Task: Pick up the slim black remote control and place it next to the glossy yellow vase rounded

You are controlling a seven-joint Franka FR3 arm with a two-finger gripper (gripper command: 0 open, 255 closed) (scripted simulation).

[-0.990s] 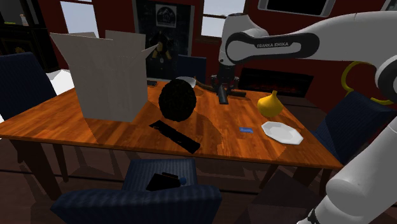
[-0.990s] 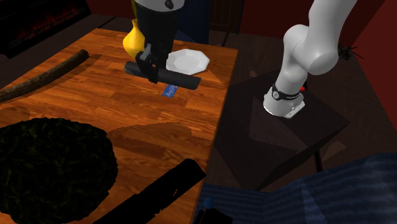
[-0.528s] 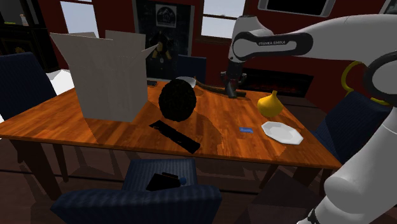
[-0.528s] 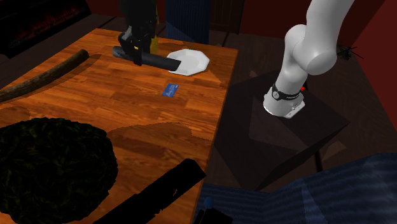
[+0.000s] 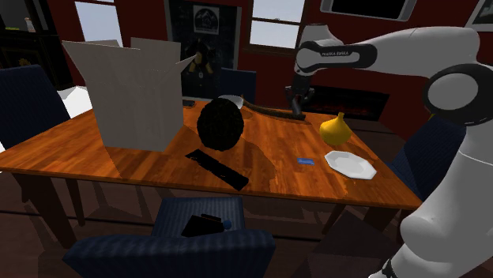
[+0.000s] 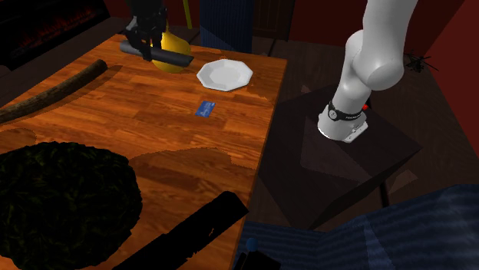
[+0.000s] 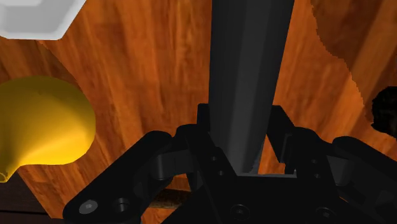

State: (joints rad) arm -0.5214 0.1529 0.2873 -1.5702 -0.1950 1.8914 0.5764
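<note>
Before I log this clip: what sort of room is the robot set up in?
Most likely a dining room in a house: a wooden table with a dark blue chair drawn up to it, a glowing fireplace behind, and a window in the dark red wall.

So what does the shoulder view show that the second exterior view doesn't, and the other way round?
Shoulder view, not the other: the big open box standing on the table, and the windows behind it. Second exterior view, not the shoulder: the arm's base sitting on its dark stand. Both: the gripper shut on the black remote close by the yellow vase, plus the white plate, the small blue card and the black shaggy ball.
</note>
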